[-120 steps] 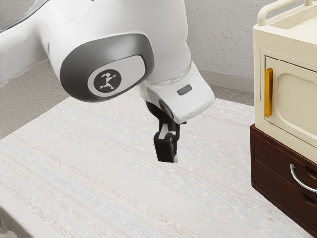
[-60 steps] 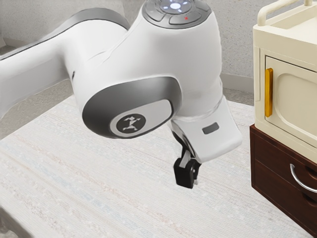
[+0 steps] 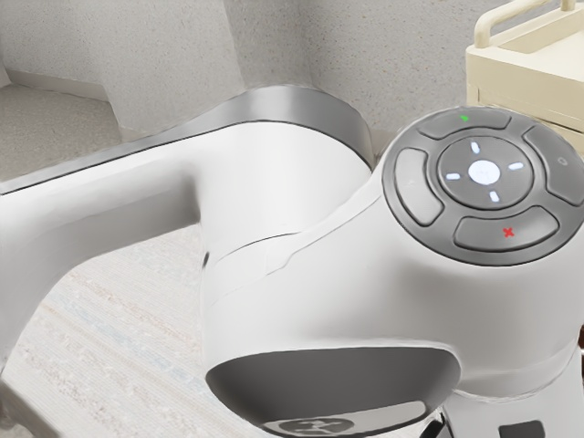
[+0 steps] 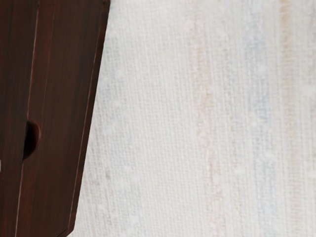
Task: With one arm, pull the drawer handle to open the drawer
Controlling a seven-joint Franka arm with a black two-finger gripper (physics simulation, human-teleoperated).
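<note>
Beside the dark wooden chest (image 4: 64, 98), pale woven cloth (image 4: 197, 118) spreads out, faint stripes of blue and tan. From where I stand the white robot arm (image 3: 310, 292) is big, reaching in from the exterior view's left and blocking nearly all of the chest; a brown scrap of it pokes out at the exterior view's right edge. Gripper (image 3: 437, 427): just a black bit at the lower edge, near the chest side of the arm, rest cut off. Can't tell if it's apart, together or clamped on anything. Wrist view faces the chest front, so the hand is over that side of it. Drawer front (image 4: 59, 128) is there, thin seam along it, dark rounded notch (image 4: 32, 139) cut at the seam. Panels on both sides of the seam look about level. Tiny pale sliver (image 4: 0, 165) near the notch, maybe the drawer handle, too little to be sure. Higher than the chest, a cream cabinet (image 3: 525, 87) with a rounded rail (image 3: 520, 13) on top, partly behind the arm. Round button pad (image 3: 484, 187) on the arm, white lights, green mark, red cross.
</note>
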